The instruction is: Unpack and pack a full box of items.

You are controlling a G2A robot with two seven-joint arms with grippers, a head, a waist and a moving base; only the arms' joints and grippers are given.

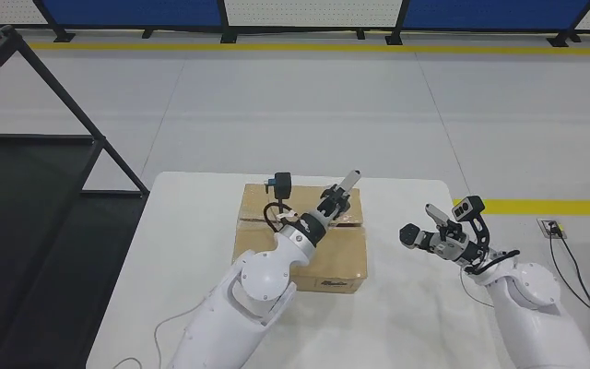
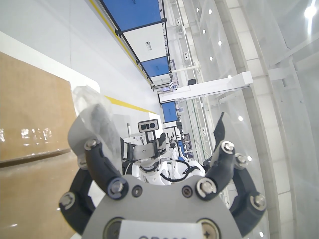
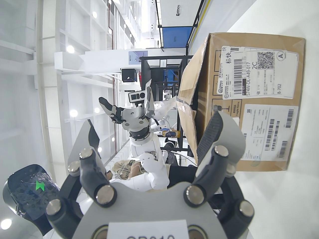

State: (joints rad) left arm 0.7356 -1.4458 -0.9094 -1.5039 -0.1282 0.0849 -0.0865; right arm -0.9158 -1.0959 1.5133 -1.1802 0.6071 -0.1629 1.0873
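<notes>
Cardboard box (image 1: 346, 254): centre of white table (image 1: 184, 240), top flaps low, slightly ajar. Left gripper (image 2: 152, 123): above the box's 1 o'clock corner, fingers spread, clear plastic bag (image 2: 99, 118) draped against one finger, not pinched. Right gripper (image 1: 419, 224): 3 o'clock of box, spread, empty. Progress, judged: unpacking barely begun; repacking wholly outstanding.

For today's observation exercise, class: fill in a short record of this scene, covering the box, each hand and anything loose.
Surface: white table
Box: cardboard box standing on the table, top flaps partly raised
Left hand: open, over the box's top near its far edge
Plastic: clear plastic wrap lying against one finger of the left hand
Right hand: open, empty, beside the box and apart from it
</notes>
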